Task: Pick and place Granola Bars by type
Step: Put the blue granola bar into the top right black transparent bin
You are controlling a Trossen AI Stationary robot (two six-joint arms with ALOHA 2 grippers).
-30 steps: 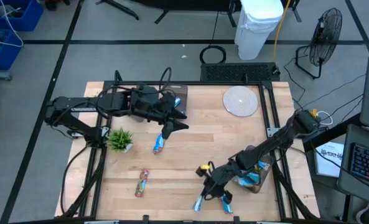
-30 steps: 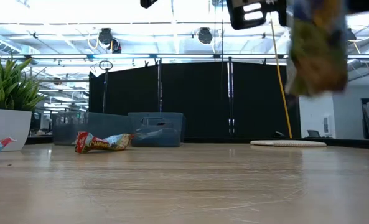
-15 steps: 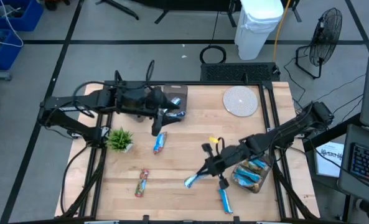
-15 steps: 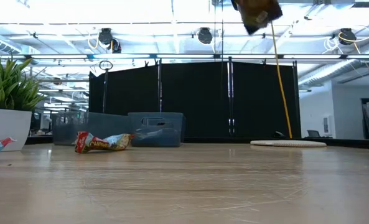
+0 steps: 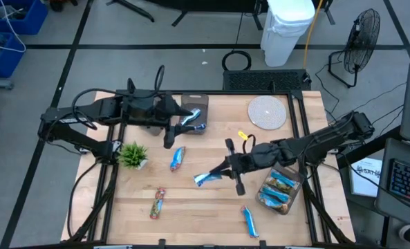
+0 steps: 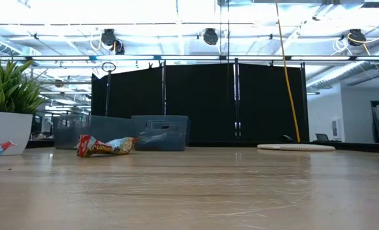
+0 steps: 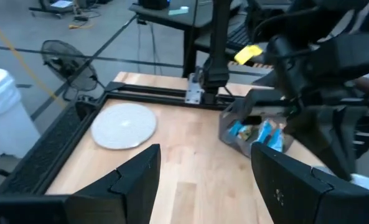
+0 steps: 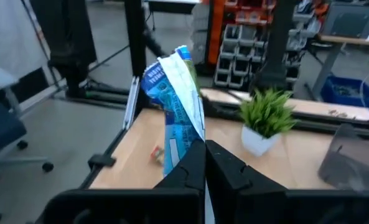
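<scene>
My right gripper (image 5: 223,171) hovers over the table's middle, shut on a blue-and-white granola bar (image 5: 206,178). My left gripper (image 5: 169,135) hangs open by the far-left bin (image 5: 196,105), which holds two blue bars (image 5: 191,118); in its wrist view (image 7: 206,155) nothing lies between the fingers. Loose bars lie flat on the table: a blue one (image 5: 178,158), a red-orange one (image 5: 157,203) and a blue one (image 5: 248,221) near the near edge. The right bin (image 5: 279,190) holds several blue bars. Neither gripper shows in the low view. My right gripper pinches one end of the blue-and-white bar (image 8: 183,152) between its two fingers. The fingers reach in from the table's right. The bar is lifted clear and sticks out beyond the fingertips toward the table's left, its free end (image 8: 172,68) crumpled.
A small green plant (image 5: 133,155) stands in a white pot by the left edge. A round white disc (image 5: 267,112) lies at the far right. In the low view a red-green bar (image 6: 106,145) lies before the grey bins (image 6: 160,131). Open wood lies between the arms.
My right gripper has carried the blue bar up from the near edge toward the table's middle and far side; the bar left the low view upward. My left gripper has drawn back from above the loose blue bar toward the far-left bin.
</scene>
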